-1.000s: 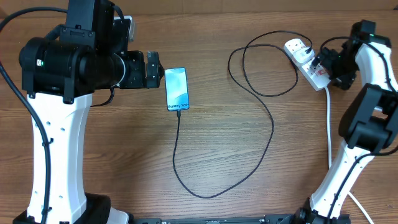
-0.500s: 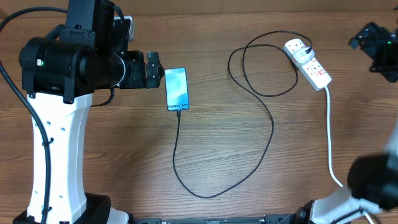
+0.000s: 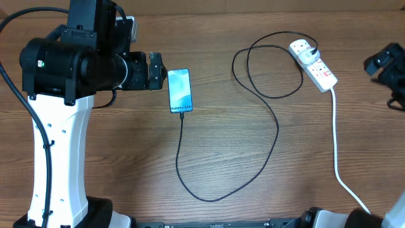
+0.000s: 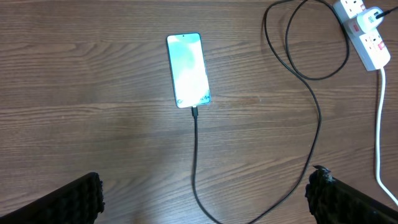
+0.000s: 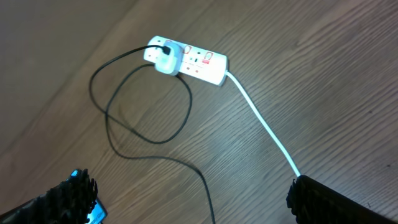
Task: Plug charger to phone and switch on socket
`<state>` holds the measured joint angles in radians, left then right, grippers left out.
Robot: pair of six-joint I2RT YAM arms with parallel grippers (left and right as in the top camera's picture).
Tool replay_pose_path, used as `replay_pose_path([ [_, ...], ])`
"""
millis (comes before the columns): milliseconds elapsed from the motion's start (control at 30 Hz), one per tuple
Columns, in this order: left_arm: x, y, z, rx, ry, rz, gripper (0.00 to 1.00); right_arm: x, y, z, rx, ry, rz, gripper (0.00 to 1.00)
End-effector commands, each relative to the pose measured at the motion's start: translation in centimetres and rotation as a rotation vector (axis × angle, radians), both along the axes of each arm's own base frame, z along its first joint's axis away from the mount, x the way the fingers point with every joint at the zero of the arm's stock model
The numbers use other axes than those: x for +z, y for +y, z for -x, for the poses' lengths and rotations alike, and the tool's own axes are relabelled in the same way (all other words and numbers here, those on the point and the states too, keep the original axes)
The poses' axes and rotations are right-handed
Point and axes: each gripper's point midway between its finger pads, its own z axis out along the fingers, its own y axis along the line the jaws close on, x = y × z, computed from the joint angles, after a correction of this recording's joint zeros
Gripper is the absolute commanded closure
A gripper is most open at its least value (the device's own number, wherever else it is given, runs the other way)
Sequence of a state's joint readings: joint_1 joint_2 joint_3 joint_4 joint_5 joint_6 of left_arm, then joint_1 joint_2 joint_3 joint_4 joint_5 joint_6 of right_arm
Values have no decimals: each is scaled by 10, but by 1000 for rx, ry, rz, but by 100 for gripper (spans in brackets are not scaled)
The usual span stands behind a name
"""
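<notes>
**Loose cable and an unanchored strip are the main hazards**

The left gripper (image 4: 205, 183) hangs with its jaws spread wide and holding nothing, high above the table. The right gripper (image 5: 189, 190) is equally wide and empty, raised and well apart from the power strip (image 5: 193, 61) at the far right of the table (image 3: 114, 158).

The phone lies flat with its screen lit. The connector tip (image 4: 194, 112) of the charger cable (image 3: 277, 136) appears seated in its bottom edge. The cable's other end runs to a white plug (image 5: 166, 61) in the middle socket of the strip. Whether the red switches (image 5: 207, 60) are on or off is too small to tell.

What could go wrong, as I judge it:

- **Strip sliding or tipping.** Nothing holds the strip down, so a push on a rocker may move it instead of flipping it.
- **Wrong switch.** The switches sit close together, and a wide-open jaw could hit the wrong one or the plug.
- **Snagged cable.** The cable loops just beside the strip. A finger catching it could tug the plug or drag the phone.
- **Phone knocked.** The left gripper could, if lowered, nudge the phone and unseat the connector.
- **White cord.** The white cord (image 3: 335, 145) trails toward the right arm's base and could be caught.
</notes>
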<state>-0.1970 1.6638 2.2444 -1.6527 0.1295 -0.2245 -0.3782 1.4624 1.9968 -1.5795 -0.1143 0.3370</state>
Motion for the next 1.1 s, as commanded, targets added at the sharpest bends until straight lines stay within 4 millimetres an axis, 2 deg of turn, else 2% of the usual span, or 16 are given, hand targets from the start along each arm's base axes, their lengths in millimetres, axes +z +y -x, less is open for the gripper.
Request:
replay_pose_path([
  [0,-2,-1,-2,-26,-2,-19,0,13,18,19,32,-50,23,0],
  [100,-2,-1,-2,-26,-2,-19,0,9,37,33,61,-69,14,0],
  [367,-2,-1,-2,-26,-2,-18,0,-20,89,68,125,-101,-79,0],
  [567,-2,-1,-2,-26,-2,-18,0,-43,121,92,163,-18,-198,0],
  [1067,-2,-1,-2,-26,-2,-18,0,-58,121,92,185,75,-182,0],
])
